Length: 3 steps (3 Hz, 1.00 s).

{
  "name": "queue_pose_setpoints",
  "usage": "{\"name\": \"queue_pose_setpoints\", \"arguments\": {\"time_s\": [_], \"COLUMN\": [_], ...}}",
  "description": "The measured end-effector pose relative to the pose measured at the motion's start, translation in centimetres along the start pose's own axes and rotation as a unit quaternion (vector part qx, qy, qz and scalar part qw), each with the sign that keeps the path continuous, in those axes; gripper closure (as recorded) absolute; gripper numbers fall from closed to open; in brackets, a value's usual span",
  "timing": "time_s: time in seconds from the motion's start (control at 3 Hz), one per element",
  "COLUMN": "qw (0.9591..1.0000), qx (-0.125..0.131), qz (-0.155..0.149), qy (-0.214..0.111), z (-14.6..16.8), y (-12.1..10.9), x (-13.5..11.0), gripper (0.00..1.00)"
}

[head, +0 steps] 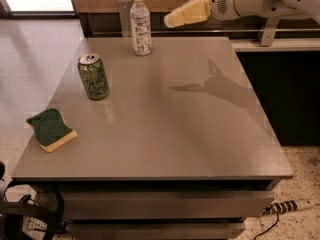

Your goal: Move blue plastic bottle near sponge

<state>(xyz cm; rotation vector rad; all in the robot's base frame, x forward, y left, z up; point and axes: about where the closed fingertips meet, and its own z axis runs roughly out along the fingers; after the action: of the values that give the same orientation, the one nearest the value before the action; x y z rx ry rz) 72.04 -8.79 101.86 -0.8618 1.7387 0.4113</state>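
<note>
Here you're on the approach: the tool (172,19) hangs just right of the bottle (141,26), which stands at the counter's (190,134) far edge; tool and bottle are apart. Next, grasp the bottle, then carry it past the can (93,76) to the sponge (51,129), near left.

Gripper (170,20) above the desk's (200,144) far edge, right of the bottle (141,24)
The bottle stands upright at the far edge, the gripper in the air beside it, apart. The can (93,76) stands by the left edge; the sponge (51,130) lies at the near left corner
</note>
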Motion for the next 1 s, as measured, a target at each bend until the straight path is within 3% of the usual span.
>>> {"name": "queue_pose_setpoints", "arguments": {"time_s": [0.33,1.0], "qw": [0.9991,0.9946], "qx": [-0.003,0.004], "qz": [0.024,0.079], "qy": [-0.034,-0.067], "z": [6.3,14.1], "y": [-1.2,-0.6], "x": [-1.3,-1.0], "gripper": [0.00,0.00]}}
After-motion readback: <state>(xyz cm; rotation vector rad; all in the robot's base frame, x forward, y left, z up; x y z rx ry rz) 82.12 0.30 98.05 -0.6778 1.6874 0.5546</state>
